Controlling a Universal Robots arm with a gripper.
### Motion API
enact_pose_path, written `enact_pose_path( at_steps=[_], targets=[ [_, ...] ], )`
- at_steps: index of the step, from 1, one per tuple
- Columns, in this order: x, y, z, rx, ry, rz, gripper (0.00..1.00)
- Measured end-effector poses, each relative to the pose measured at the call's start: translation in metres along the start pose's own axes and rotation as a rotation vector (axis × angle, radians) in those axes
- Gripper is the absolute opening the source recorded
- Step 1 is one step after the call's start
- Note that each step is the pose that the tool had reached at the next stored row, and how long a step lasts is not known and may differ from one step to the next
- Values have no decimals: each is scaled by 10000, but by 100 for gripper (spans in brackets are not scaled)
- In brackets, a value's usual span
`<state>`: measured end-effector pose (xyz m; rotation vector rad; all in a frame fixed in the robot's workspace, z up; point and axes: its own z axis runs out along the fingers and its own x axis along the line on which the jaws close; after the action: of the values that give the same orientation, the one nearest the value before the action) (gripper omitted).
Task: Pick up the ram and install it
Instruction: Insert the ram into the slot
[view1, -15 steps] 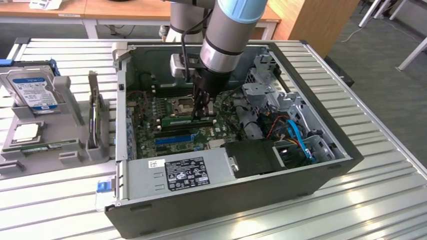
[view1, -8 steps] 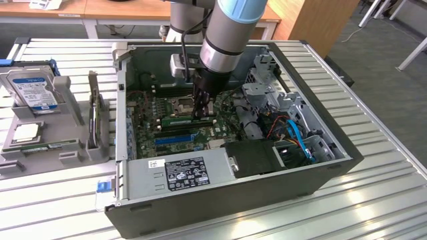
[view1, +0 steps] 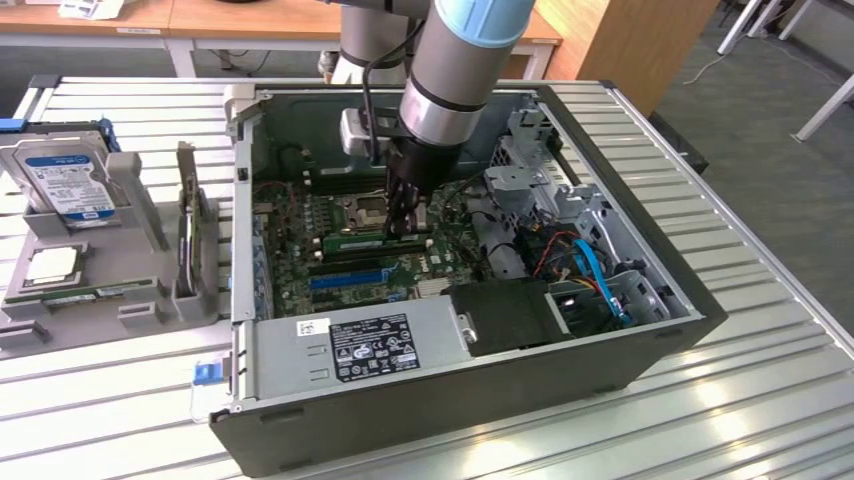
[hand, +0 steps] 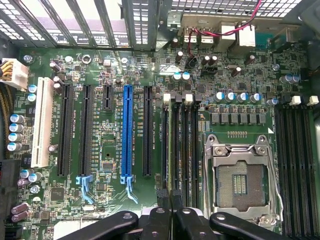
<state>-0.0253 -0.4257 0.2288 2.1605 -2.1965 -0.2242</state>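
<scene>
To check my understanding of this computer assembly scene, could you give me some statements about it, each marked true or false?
1. The computer case lies open. True.
2. The processor socket holds a chip. False: it is empty.
3. The arm's fingers are down inside the case, above the motherboard. True.
4. The blue-labelled hard drive is mounted inside the case. False: it stands in a holder outside, at the exterior view's left.

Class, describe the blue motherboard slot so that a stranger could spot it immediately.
Find the open computer case on the slatted table; inside lies the green motherboard. Among the long parallel slots there, the blue slot stands alone: its neighbours are black or white.
</scene>
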Motion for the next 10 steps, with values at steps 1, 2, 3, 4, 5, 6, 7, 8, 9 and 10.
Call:
enact_pose_path(
  at_steps=[1, 2, 3, 4, 5, 6, 7, 8, 9, 10],
  targets=[
    [0, 0, 0, 0, 0, 0, 12],
    [0, 0, 0, 0, 0, 0, 12],
    [0, 0, 0, 0, 0, 0, 12],
    [0, 0, 0, 0, 0, 0, 12],
    [0, 0, 2, 0, 1, 0, 12],
    [0, -1, 6, 0, -1, 0, 12],
    [1, -1, 8, 0, 1, 0, 12],
    [1, -1, 8, -1, 1, 0, 12],
    [1, -1, 8, -1, 2, 0, 12],
    [1, -1, 8, 0, 0, 0, 12]
  ],
)
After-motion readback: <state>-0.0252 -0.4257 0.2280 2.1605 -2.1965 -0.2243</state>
